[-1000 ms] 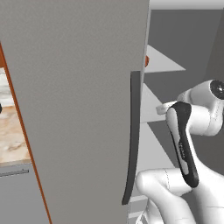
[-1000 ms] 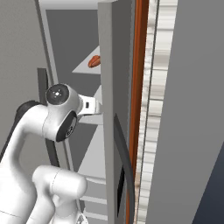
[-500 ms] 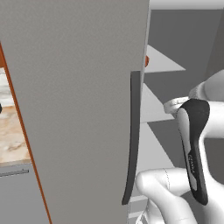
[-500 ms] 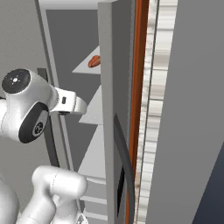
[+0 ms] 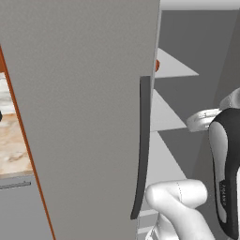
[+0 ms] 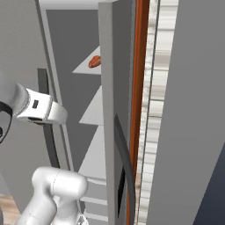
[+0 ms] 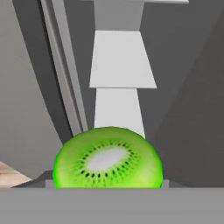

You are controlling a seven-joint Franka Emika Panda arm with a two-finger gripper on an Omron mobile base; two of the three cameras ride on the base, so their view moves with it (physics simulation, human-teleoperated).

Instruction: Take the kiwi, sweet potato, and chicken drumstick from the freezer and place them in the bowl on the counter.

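Inside the open freezer (image 5: 84,93), pale shelves (image 7: 121,59) rise behind the kiwi (image 7: 107,159); the gripper is clamped on the kiwi.

The kiwi (image 7: 107,158) sits before the freezer (image 7: 122,61) shelves.

The kiwi (image 7: 107,157) is a halved bright-green fruit, its cut face showing a pale white core ringed by tiny black seeds. It sits low and close in the hand view, with the freezer's pale shelves behind it.

The freezer (image 5: 89,108) stands with its flat matte grey door swung open and a long dark vertical handle along the door's edge. Inside are pale grey shelves stacked one above another; an orange-red item (image 6: 94,62) lies on an upper shelf.

A strip of the beige marbled tabletop (image 5: 13,147) shows left of the door.
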